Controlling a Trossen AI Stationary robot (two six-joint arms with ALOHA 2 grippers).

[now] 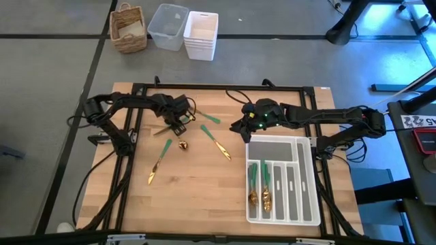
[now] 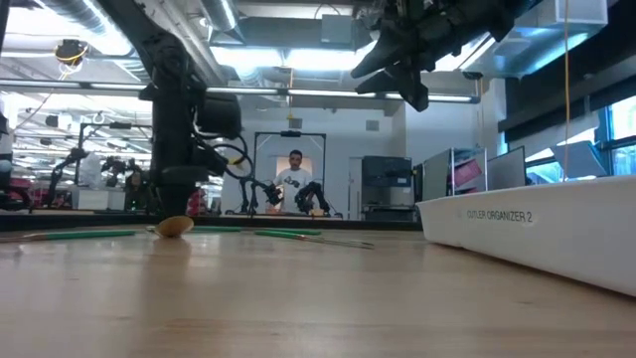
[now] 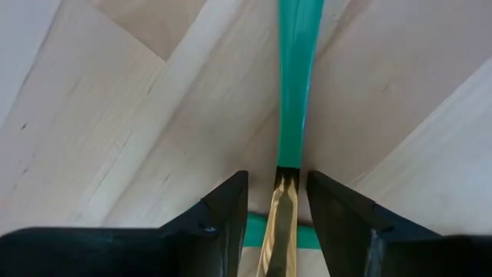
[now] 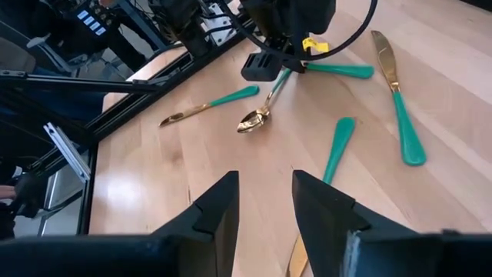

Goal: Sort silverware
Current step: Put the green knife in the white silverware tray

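Several gold-headed, green-handled pieces of silverware lie on the wooden table's left half. A spoon has its bowl (image 1: 184, 144) (image 4: 250, 121) on the wood and its stem running under my left gripper (image 1: 178, 124). That gripper points down at the table and is open. Its fingers stand either side of the spoon's neck (image 3: 283, 192), where gold meets green. A second green handle (image 4: 338, 69) crosses beneath. A knife (image 4: 396, 85), another piece (image 1: 216, 141) and a second knife (image 1: 160, 161) lie flat nearby. My right gripper (image 4: 265, 204) hovers open and empty near the white tray's far-left corner. My left gripper comes from above with its fingers (image 3: 227, 219) across the spoon, at the neck (image 3: 284, 185). Bare wood shows between one finger and the gold stem. The other finger stands close against the stem, and I cannot tell whether it touches. The spoon's bowl rests on the table.
The white compartmented tray (image 1: 305, 204) sits at the table's right, with spoons (image 1: 259, 187) in its two leftmost long slots. A wicker basket (image 1: 129, 28), a clear bin and a white bin stand on the floor beyond the far edge. A person stands far off in the room (image 2: 295, 174).
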